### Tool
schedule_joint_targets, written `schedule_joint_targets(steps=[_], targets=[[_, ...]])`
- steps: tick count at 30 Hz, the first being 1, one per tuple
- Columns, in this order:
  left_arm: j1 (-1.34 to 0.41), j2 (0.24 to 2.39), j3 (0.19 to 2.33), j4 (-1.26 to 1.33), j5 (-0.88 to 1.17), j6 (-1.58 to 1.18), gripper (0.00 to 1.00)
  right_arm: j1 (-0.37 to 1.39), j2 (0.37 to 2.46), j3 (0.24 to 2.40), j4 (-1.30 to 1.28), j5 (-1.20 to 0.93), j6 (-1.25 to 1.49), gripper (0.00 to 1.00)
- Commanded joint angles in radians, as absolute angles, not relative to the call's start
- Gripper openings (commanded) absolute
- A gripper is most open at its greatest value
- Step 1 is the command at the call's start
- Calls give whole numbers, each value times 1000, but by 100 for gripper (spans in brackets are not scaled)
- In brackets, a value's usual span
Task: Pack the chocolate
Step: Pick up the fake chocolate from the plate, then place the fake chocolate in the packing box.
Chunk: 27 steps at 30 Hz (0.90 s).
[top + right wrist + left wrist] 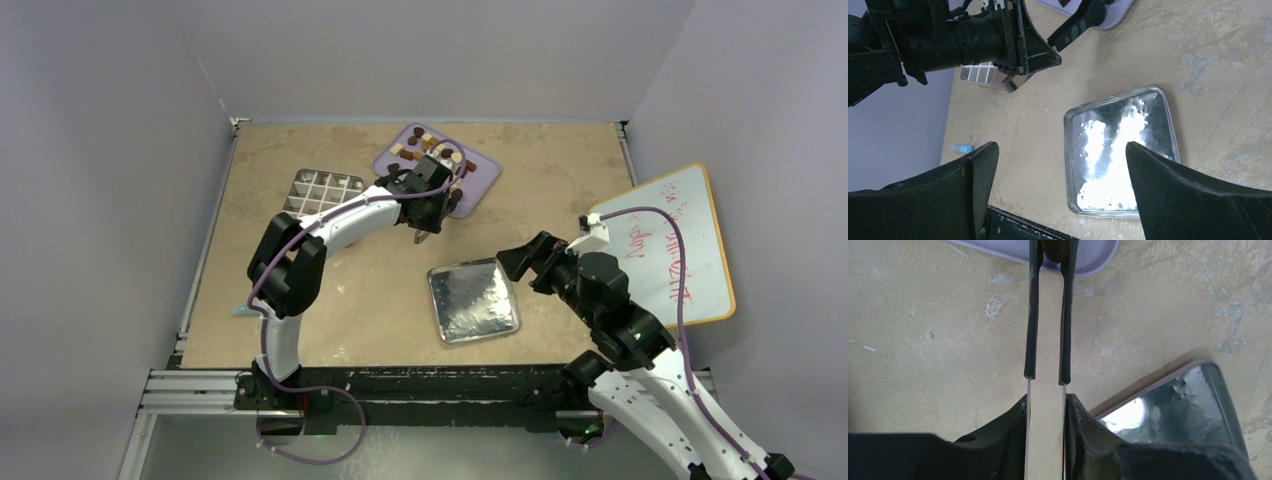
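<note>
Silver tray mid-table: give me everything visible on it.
The silver tray is a shallow square pan with rounded corners and a low raised rim, mirror-bright like polished metal or foil. It lies flat on the table, slightly rotated, near the front edge between the two arms. Nothing shows inside it and nothing touches it; the open right gripper is close by but apart.
</note>
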State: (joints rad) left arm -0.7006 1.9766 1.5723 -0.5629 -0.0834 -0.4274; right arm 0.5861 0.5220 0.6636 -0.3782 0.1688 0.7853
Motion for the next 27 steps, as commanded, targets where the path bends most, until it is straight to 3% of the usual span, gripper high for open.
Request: schedule_joint_targets(steps=[1,13,27], targets=[[-694,1894,1596,-572,-112,-431,22,585,524,679,-339,170,782,99],[-665,1766,1606,-644,-130,-433,19,584,555,671,-324,122,788,98],[-429,1631,1559,-829,-126,-418,20,585,567,676,-316,87,793,97]])
